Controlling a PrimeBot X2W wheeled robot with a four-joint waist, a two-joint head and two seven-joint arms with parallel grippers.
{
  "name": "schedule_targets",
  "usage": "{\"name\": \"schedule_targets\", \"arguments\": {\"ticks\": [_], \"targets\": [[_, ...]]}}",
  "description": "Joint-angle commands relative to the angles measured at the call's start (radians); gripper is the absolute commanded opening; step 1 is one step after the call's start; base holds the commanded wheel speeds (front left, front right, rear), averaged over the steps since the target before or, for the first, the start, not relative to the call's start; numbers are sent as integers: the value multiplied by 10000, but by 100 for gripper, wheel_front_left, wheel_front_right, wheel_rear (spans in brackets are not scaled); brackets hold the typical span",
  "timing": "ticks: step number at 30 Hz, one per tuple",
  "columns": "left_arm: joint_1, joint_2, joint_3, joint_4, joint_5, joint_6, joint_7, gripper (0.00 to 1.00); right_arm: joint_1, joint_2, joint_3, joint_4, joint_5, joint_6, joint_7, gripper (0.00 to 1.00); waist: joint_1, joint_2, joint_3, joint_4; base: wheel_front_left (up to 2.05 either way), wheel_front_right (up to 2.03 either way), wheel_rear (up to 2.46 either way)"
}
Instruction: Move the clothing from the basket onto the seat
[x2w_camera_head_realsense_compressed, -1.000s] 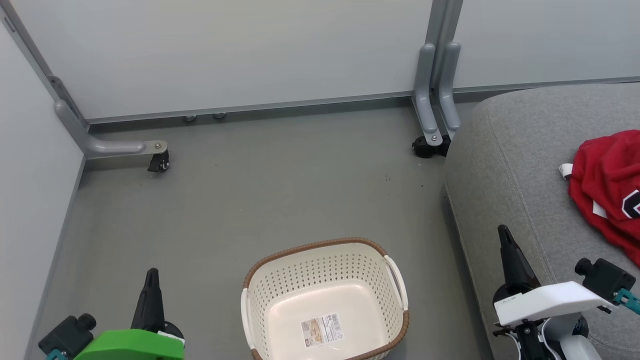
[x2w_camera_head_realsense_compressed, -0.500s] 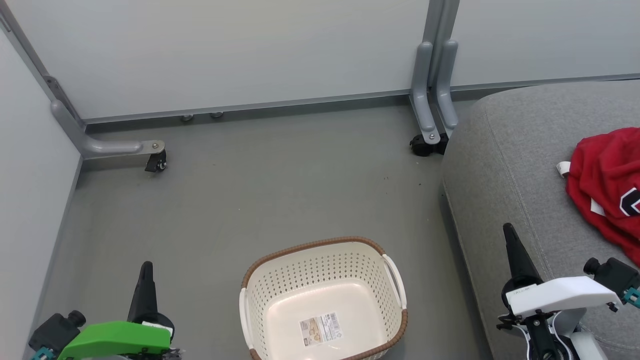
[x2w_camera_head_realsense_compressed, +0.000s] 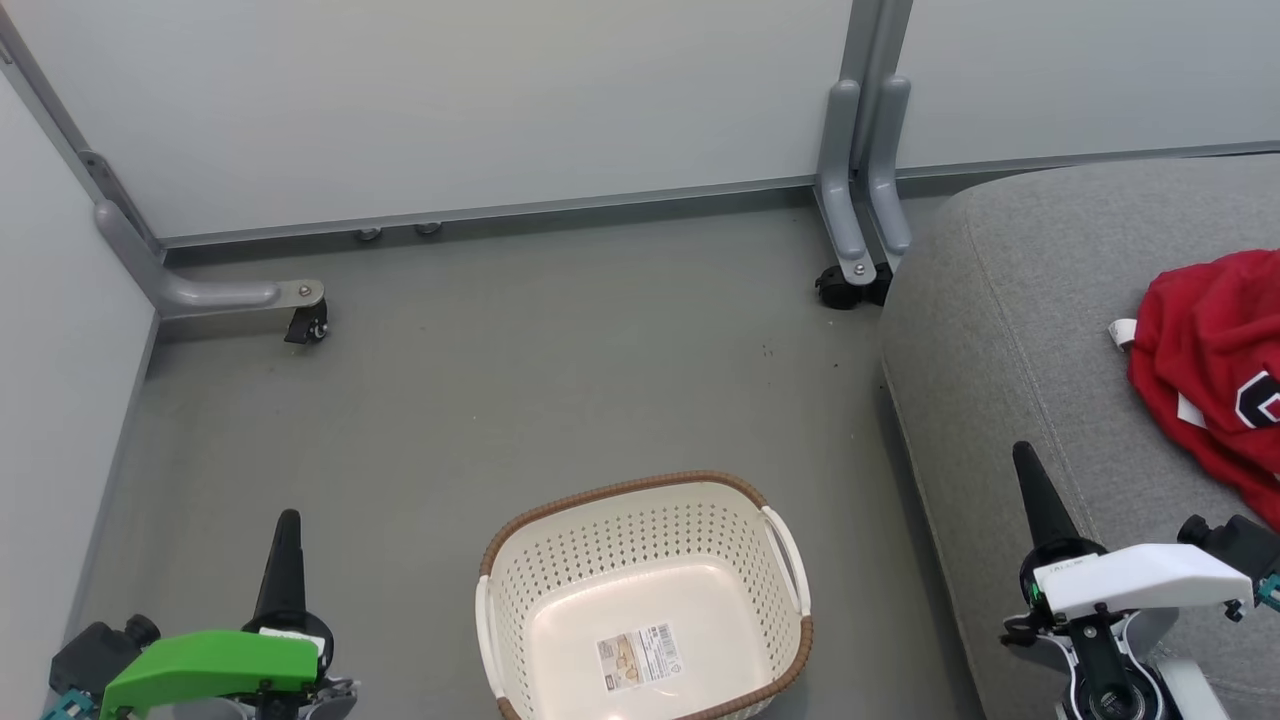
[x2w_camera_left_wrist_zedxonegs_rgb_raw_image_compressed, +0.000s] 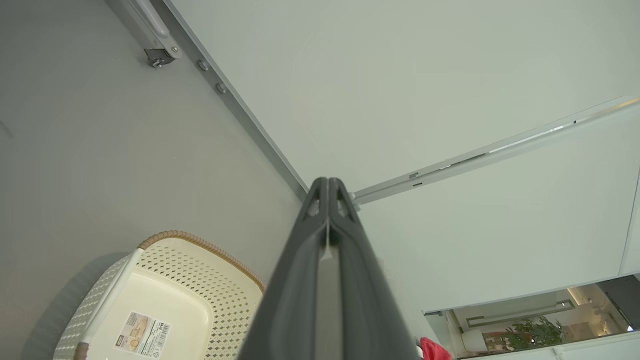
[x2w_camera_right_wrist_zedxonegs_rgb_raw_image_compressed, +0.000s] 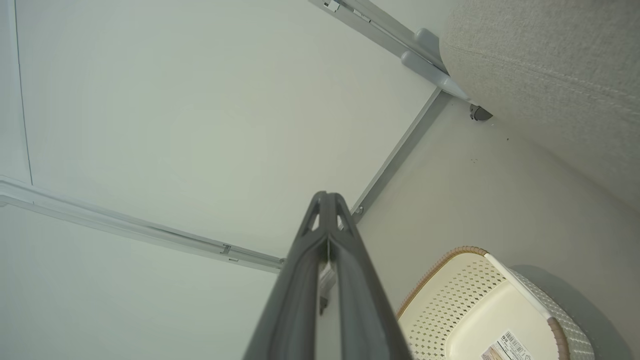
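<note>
My left claw (x2w_camera_head_realsense_compressed: 285, 535) and my right claw (x2w_camera_head_realsense_compressed: 1033, 475) are both pinched fully closed with nothing in them, low on either side of the cream perforated plastic laundry basket (x2w_camera_head_realsense_compressed: 620, 490) with its brown woven-look rim. Just a paper label (x2w_camera_head_realsense_compressed: 640, 655) lies inside it, so I judge the moving done. Farther right, the red fabric clothing (x2w_camera_head_realsense_compressed: 1210, 340) lies bunched on the large grey upholstered couch seat (x2w_camera_head_realsense_compressed: 1000, 330) (part runs past the frame edge). My right claw hangs over the couch's edge. A careless swing could snag the cloth and drag it floorward, or clip the basket.
</note>
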Motion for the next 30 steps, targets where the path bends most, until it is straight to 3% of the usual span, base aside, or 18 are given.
{"name": "schedule_targets", "arguments": {"ticks": [1, 30], "targets": [[-268, 97, 80, -119, -250, -16, 73, 0, -203, -30, -81, -28, 284, 4, 79, 0, -1, 0, 4, -6, 0, 0, 0], [-571, 92, 380, -147, -2549, -24, 793, 0, -467, 57, -540, 290, 2730, 3, 798, 0, -1, 0, 75, -133, 0, 0, 0]]}}
